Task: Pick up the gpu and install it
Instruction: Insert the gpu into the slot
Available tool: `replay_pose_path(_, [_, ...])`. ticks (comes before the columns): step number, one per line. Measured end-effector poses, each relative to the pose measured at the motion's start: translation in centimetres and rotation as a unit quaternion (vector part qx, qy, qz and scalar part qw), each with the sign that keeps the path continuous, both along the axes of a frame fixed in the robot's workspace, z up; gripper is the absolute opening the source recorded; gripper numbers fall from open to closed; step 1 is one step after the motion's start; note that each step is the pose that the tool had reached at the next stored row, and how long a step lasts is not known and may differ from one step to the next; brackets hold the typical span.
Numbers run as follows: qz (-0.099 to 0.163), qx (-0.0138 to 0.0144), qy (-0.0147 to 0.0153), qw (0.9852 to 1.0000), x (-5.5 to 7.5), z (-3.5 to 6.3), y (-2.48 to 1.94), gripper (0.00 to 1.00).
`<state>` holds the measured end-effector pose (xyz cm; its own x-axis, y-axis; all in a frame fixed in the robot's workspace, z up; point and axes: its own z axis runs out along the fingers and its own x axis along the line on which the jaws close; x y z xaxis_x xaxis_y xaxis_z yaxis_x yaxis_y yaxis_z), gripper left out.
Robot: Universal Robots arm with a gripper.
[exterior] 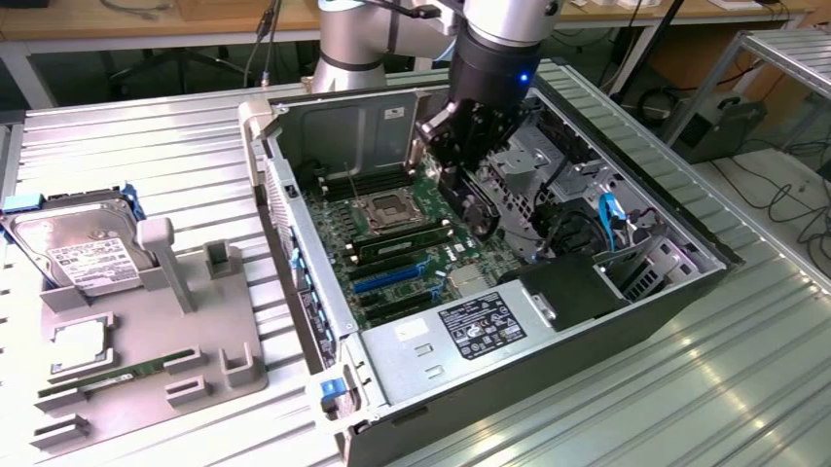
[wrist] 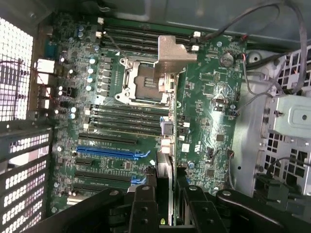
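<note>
The pick-up is done: the tool [exterior: 457, 146] pinches the gpu [exterior: 476, 209] by its flat faces and holds it on edge inside the open computer case [exterior: 675, 292], above the motherboard [exterior: 389, 243]. In the wrist view the card runs out from between the tool [wrist: 165, 196] fingers to its silver bracket [wrist: 172, 53], hanging over the CPU socket [wrist: 141, 82]. As far as I can judge, it is not yet seated, and the long blue slot [wrist: 114, 153] stands bare, so the install is left.

Counted: one gpu, one tool, one case. On the bench [exterior: 727, 379], at the exterior view's left, one grey holder [exterior: 214, 331] carries one hard drive [exterior: 72, 255] and one memory stick [exterior: 115, 377].
</note>
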<state>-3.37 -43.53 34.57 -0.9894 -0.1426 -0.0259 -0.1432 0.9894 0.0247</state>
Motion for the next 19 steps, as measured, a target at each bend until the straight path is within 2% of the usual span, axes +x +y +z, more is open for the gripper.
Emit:
replay_pose_path(7, [0.047,0.0,0.0,0.9989,0.0,0.0,0.0,0.26])
replay_pose_path(16, [0.106,0.0,0.0,0.9944,0.0,0.0,0.0,0.26])
replay_pose_path(18, [0.118,0.0,0.0,0.9931,0.0,0.0,0.0,0.26])
replay_pose_path(19, [0.131,0.0,0.0,0.9914,0.0,-0.01,0.0,0.26])
